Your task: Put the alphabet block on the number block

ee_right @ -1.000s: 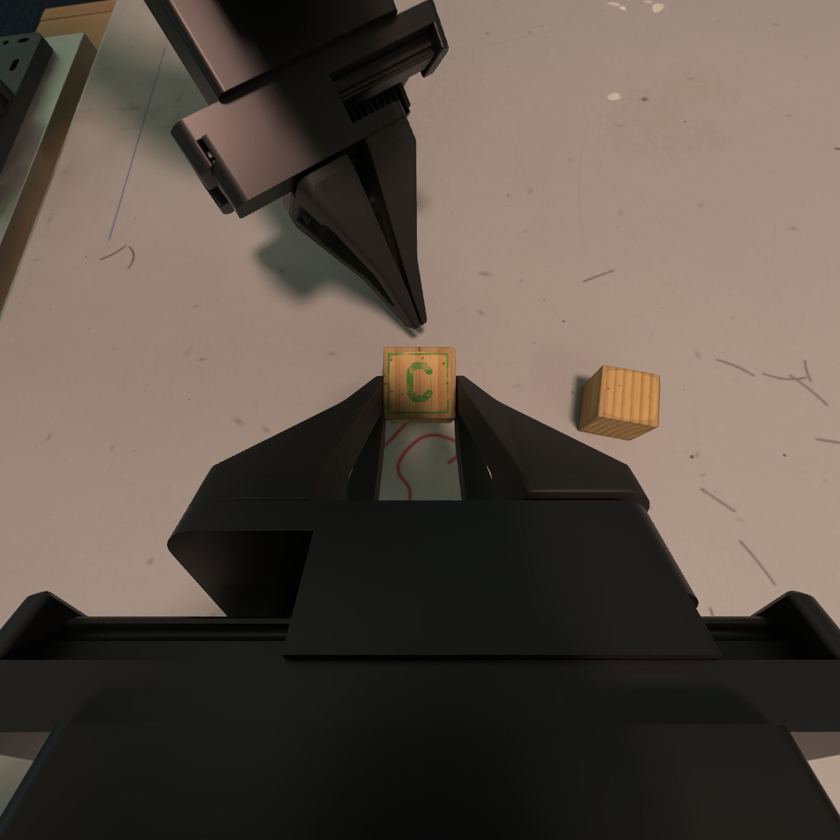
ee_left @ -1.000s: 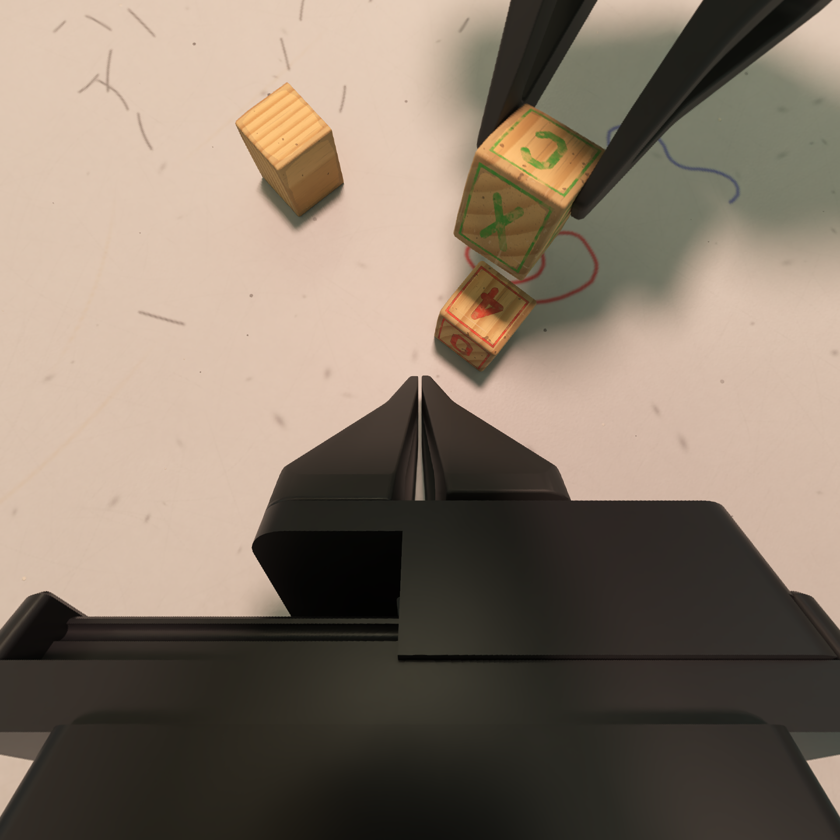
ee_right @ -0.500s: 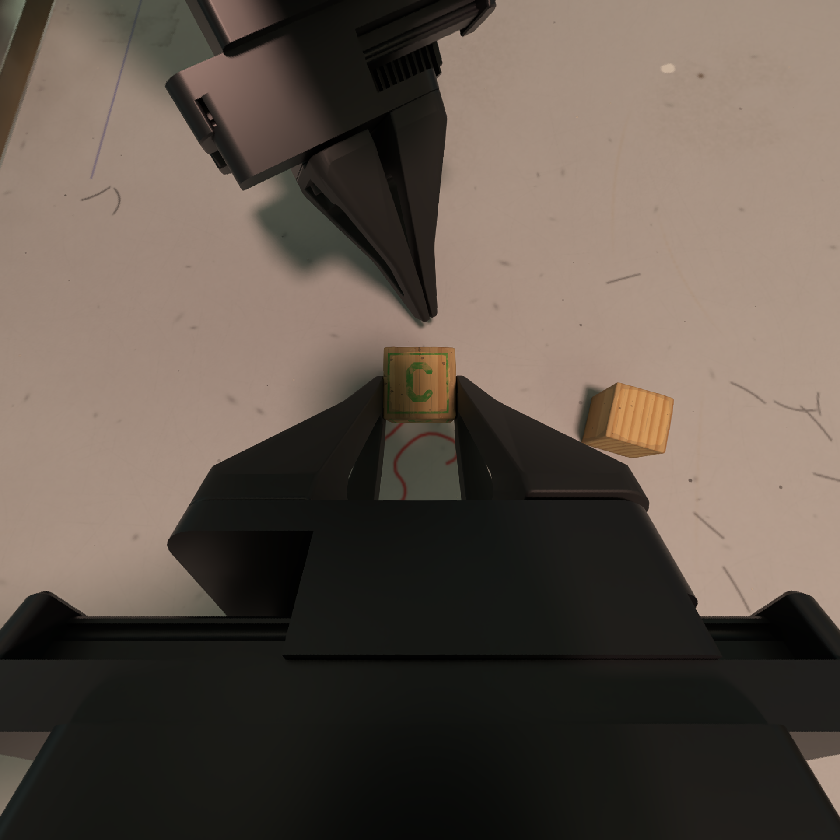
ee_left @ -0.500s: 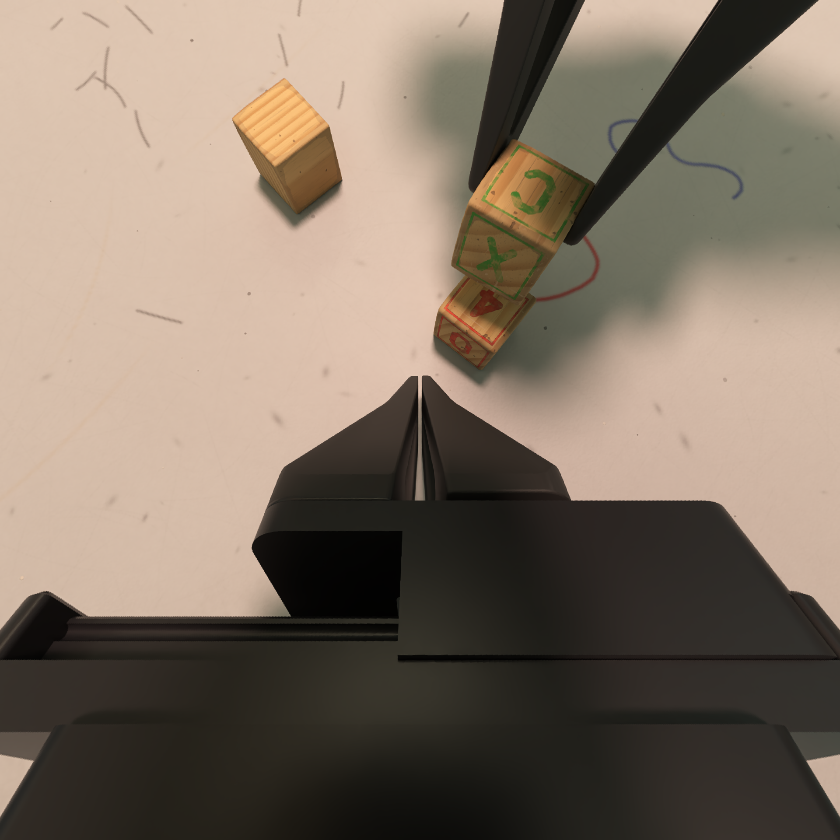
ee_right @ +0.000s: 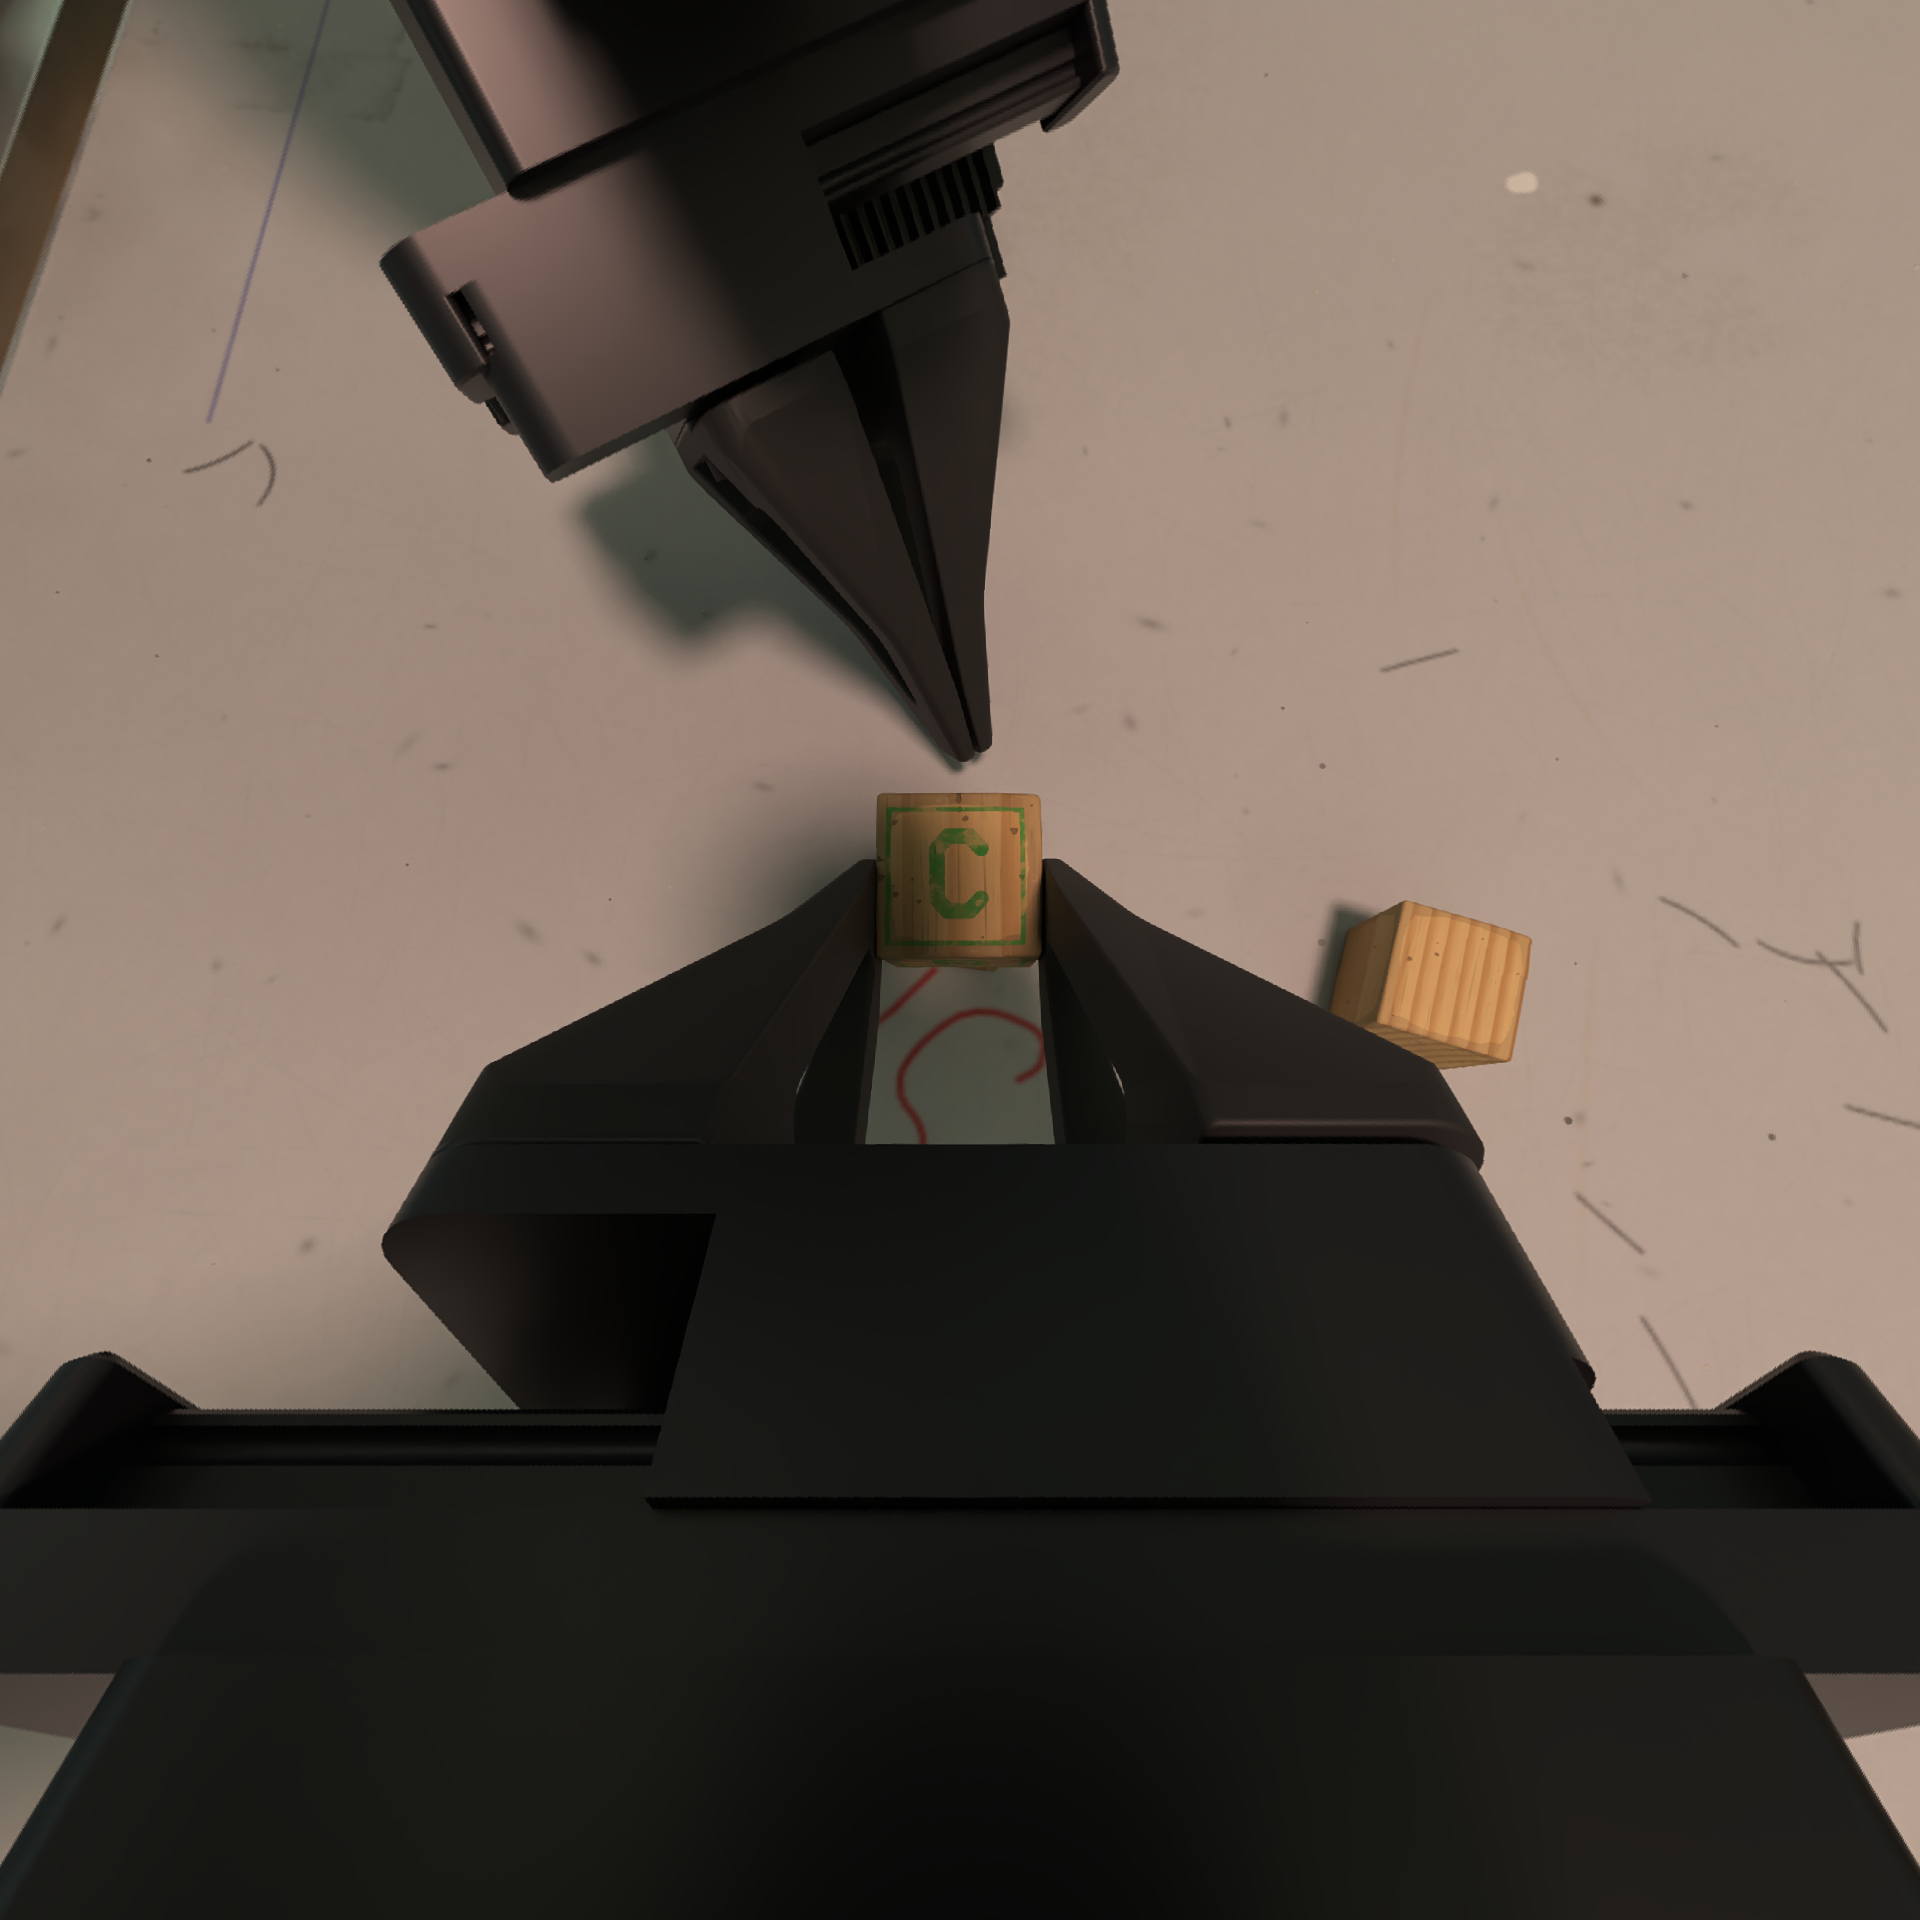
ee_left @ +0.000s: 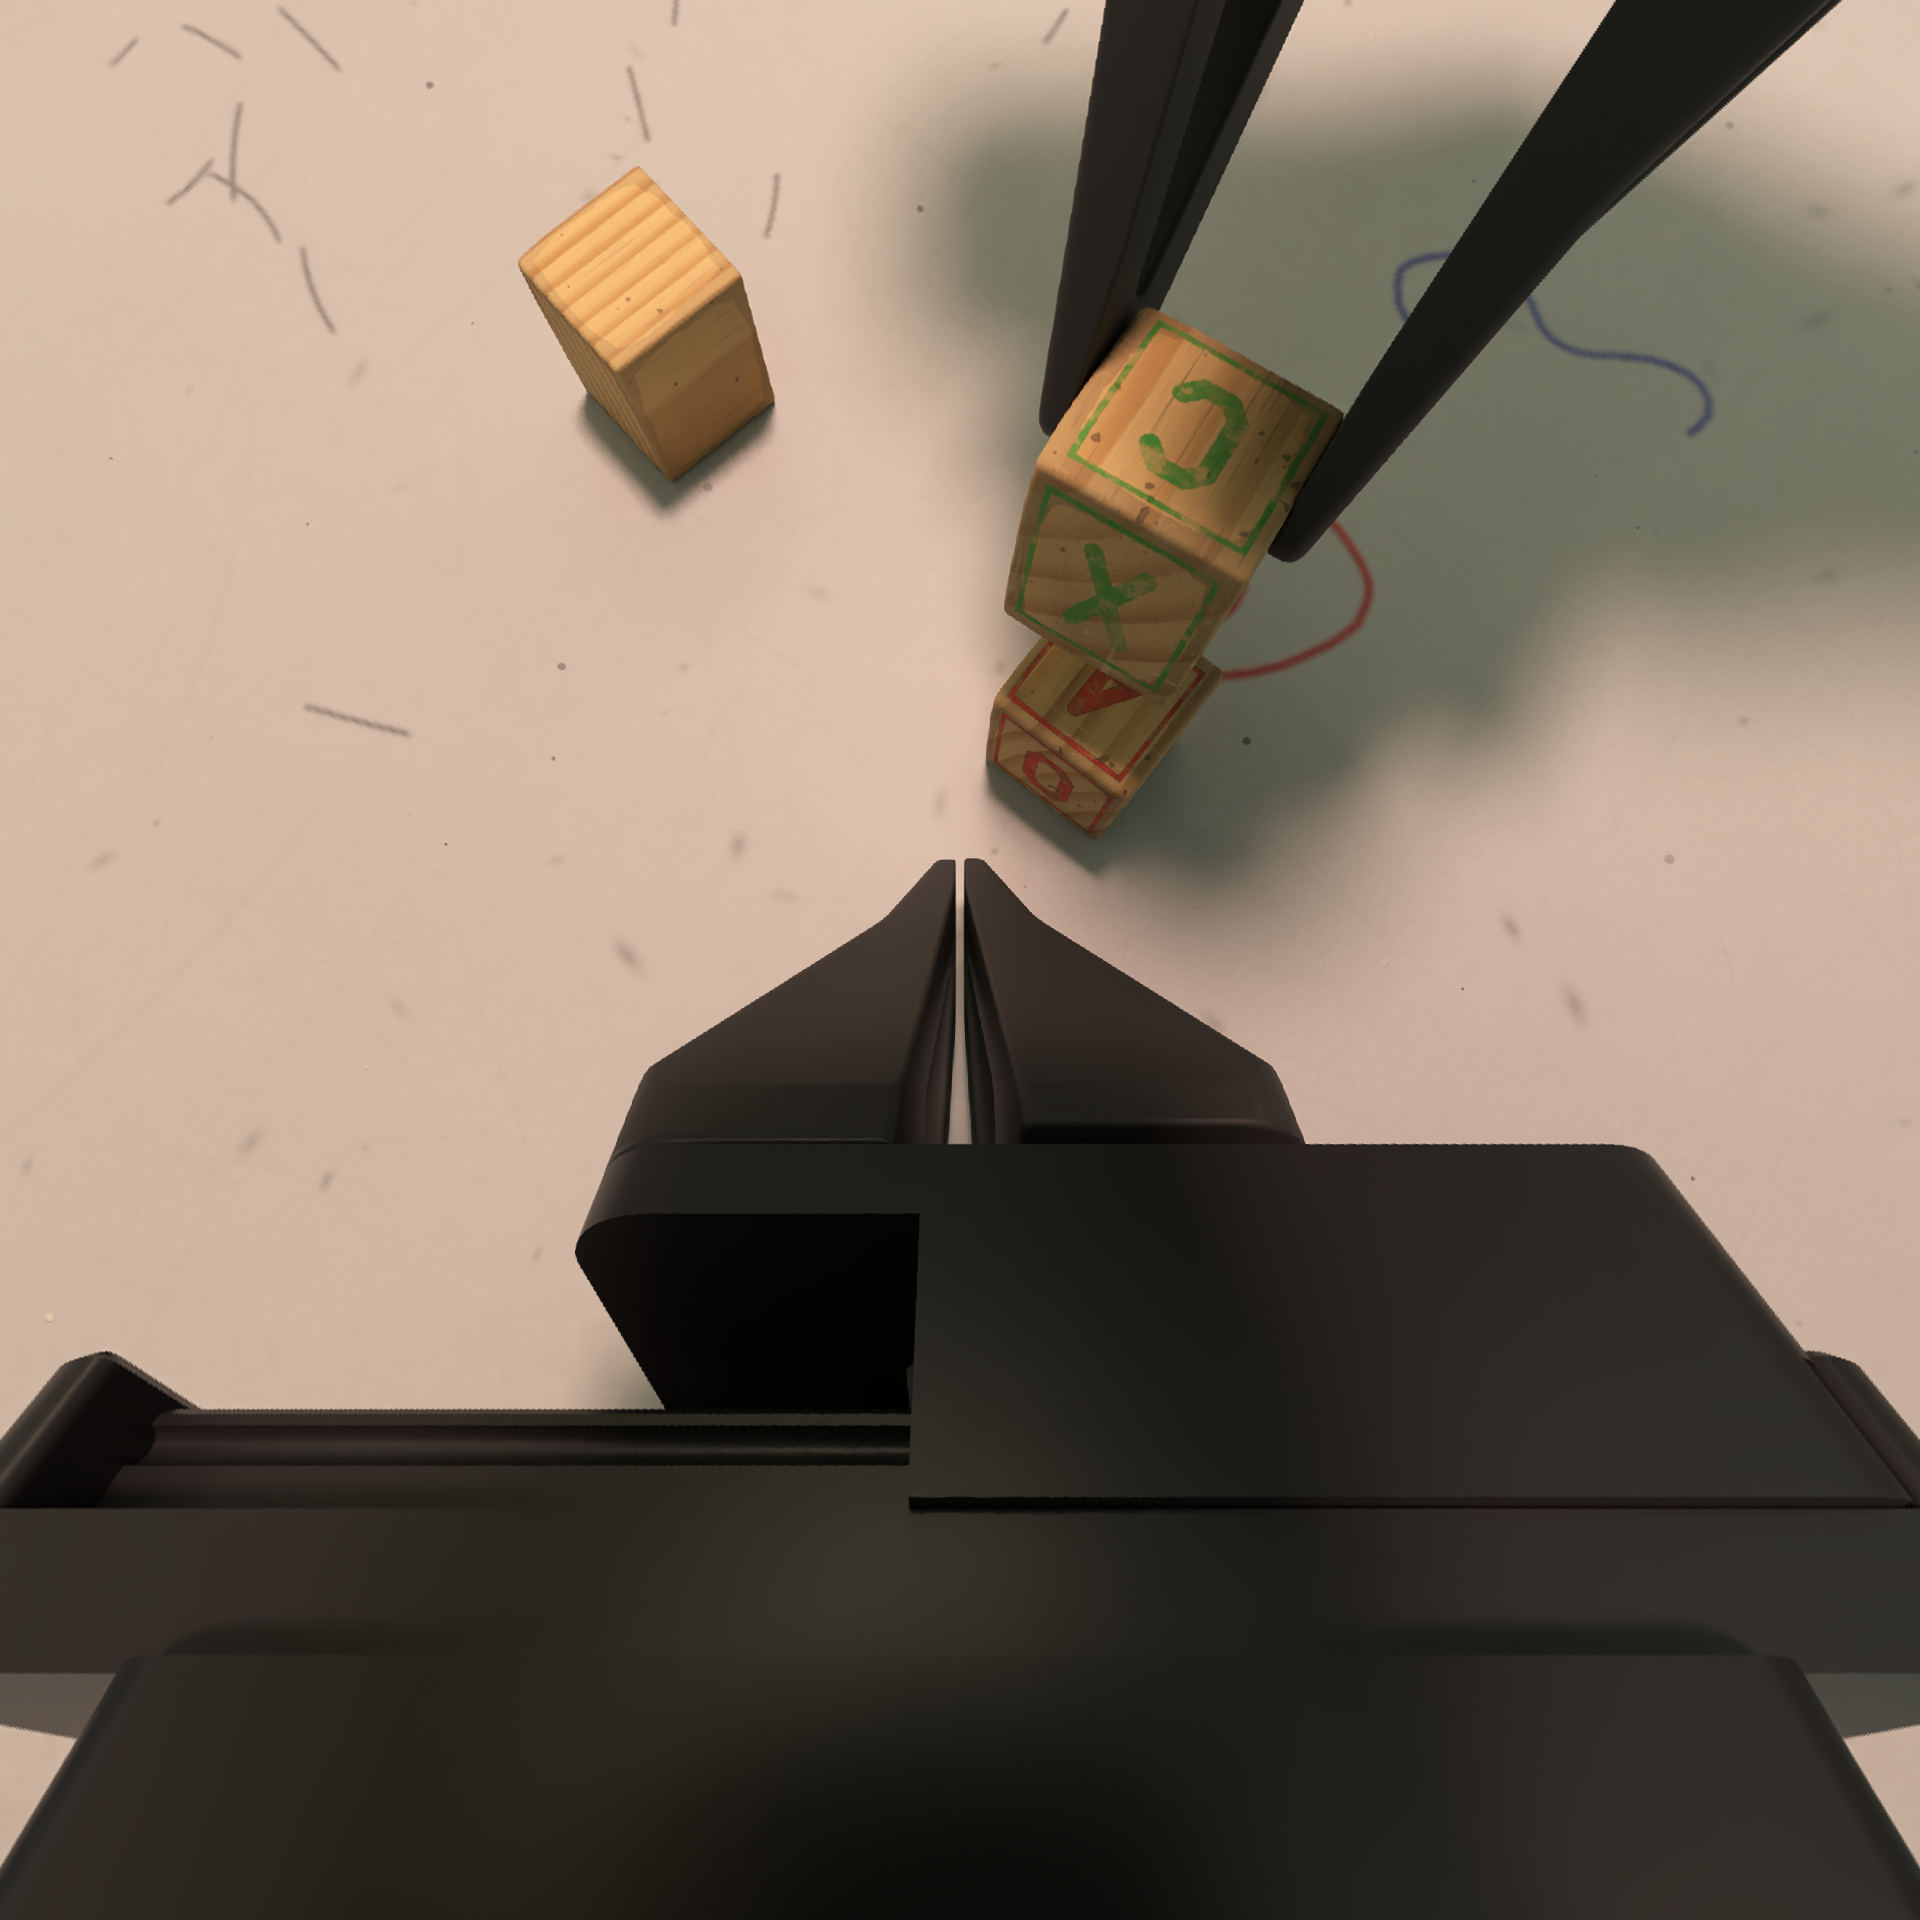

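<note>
My right gripper (ee_right: pixel 958 883) is shut on the alphabet block (ee_right: pixel 958 871), a wooden cube with green markings. In the left wrist view the alphabet block (ee_left: pixel 1153 520) hangs between the right gripper's two long black fingers (ee_left: pixel 1117 208), right above the number block (ee_left: pixel 1091 743), a wooden cube with red markings standing on the table. The alphabet block covers most of the number block's top; I cannot tell if they touch. My left gripper (ee_left: pixel 958 864) is shut and empty, hovering just in front of the number block. It also shows in the right wrist view (ee_right: pixel 966 743).
A plain wooden block (ee_left: pixel 649 322) stands on the pale table to the left of the stack, and shows in the right wrist view (ee_right: pixel 1434 982) at the right. Red (ee_left: pixel 1340 634) and blue (ee_left: pixel 1558 343) scribbles mark the table (ee_left: pixel 312 935).
The right gripper has lowered the alphabet block toward the number block, now covering most of its top. The left gripper has stayed still and shut.
</note>
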Controlling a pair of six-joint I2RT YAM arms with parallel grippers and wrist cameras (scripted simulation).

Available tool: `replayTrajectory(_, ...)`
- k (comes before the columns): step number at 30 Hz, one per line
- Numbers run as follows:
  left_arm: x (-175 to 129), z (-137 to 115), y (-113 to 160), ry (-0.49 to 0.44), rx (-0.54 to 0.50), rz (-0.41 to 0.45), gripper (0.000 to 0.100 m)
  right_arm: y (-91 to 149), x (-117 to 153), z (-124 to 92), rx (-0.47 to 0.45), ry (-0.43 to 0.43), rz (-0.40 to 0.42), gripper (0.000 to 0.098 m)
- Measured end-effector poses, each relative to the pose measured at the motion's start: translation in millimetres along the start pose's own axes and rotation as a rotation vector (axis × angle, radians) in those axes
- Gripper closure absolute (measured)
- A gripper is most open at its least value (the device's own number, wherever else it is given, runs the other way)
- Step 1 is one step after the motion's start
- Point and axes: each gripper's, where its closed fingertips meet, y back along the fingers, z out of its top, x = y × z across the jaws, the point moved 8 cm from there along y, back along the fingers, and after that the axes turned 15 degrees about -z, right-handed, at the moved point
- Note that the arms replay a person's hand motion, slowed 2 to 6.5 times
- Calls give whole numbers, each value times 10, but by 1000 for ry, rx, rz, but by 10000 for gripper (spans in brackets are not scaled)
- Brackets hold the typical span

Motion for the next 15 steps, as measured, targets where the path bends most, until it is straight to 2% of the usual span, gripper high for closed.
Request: replayTrajectory(15,-8,4,-6,-17,4,12,986,0,41,34,35,24,-8,725)
